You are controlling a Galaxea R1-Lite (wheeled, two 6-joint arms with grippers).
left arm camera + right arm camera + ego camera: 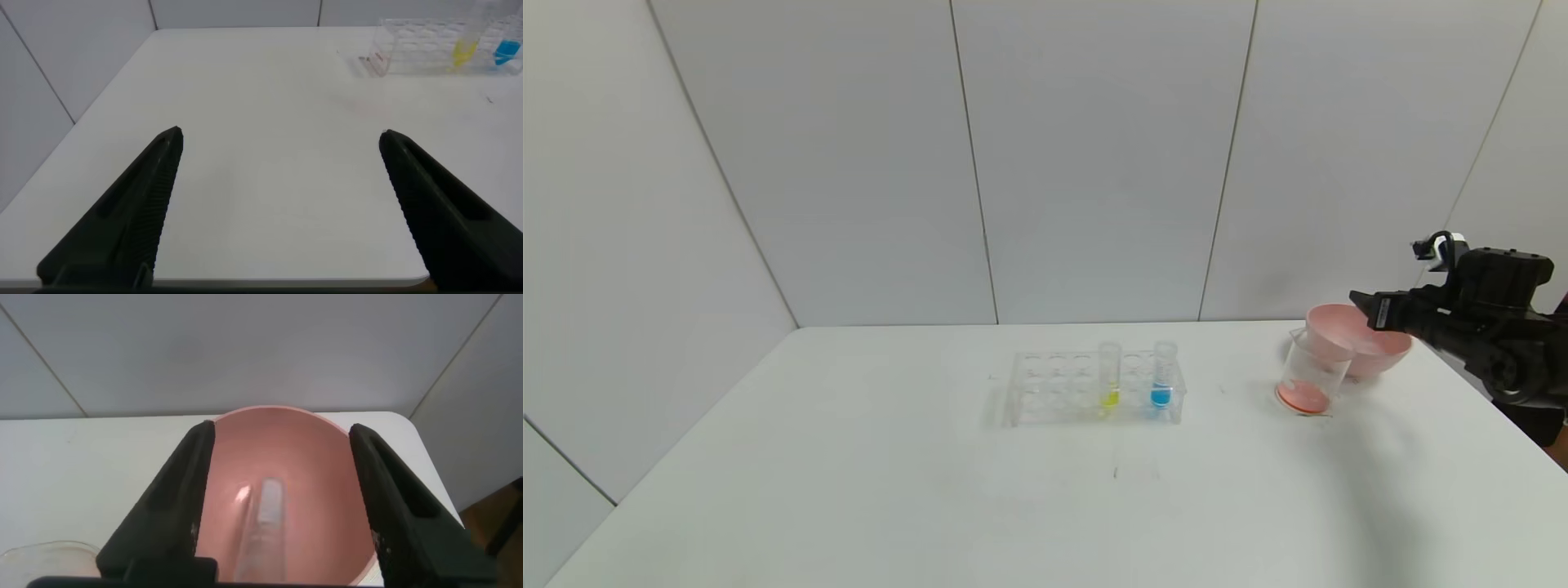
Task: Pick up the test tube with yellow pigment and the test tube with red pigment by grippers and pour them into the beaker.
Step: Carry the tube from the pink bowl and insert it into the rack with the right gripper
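Observation:
The test tube with yellow pigment [1110, 380] stands upright in a clear rack [1054, 388] at mid-table; it also shows in the left wrist view [464, 47]. The beaker [1309, 374] stands to the rack's right with orange-red liquid at its bottom; its rim shows in the right wrist view [41, 552]. My right gripper [1365, 309] hovers open over a pink bowl, its fingers apart [282, 429]. A clear tube [270, 510] with no colour showing in it lies inside the bowl, between and below the fingers. My left gripper [280, 135] is open and empty over the table's near left part.
The pink bowl [1388, 353] stands just behind the beaker near the table's right edge [327, 457]. A tube with blue liquid [1162, 377] stands in the rack to the right of the yellow one. The walls are close behind and at the left.

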